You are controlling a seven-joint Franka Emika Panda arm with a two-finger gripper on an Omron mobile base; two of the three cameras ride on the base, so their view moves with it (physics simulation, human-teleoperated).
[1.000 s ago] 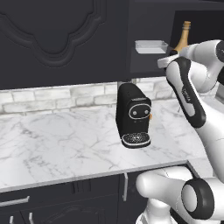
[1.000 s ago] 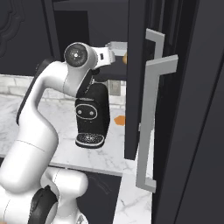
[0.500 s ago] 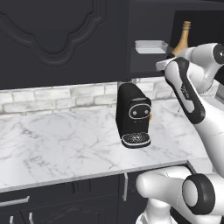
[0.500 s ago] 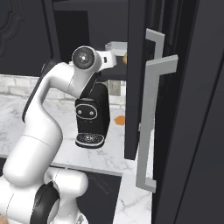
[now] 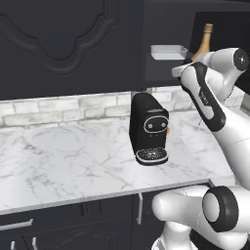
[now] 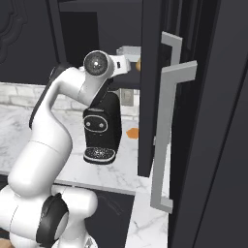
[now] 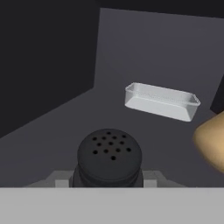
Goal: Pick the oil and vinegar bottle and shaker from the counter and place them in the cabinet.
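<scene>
Spanning the upper wall: cabinet (image 5: 97, 44), dark charcoal, its right bay open over a dark inner shelf (image 7: 65, 127).
Table: white marble with grey veins (image 5: 63, 156), brick strip along its back edge.
Coffee machine: black (image 5: 148, 129), standing towards the table's right end, near the front edge.
Oil and vinegar bottle: tan, long-necked (image 5: 204, 43), upright on the shelf at the open bay's right side, beside the tray.
Tray: clear and rectangular (image 7: 161, 101), on the shelf further back.
Gripper: (image 7: 108, 181) inside the open bay, partly closed around the shaker.
Shaker: black, perforated top (image 7: 109, 159), held between the fingers, low over the shelf's front edge; contact with the shelf unclear.
</scene>
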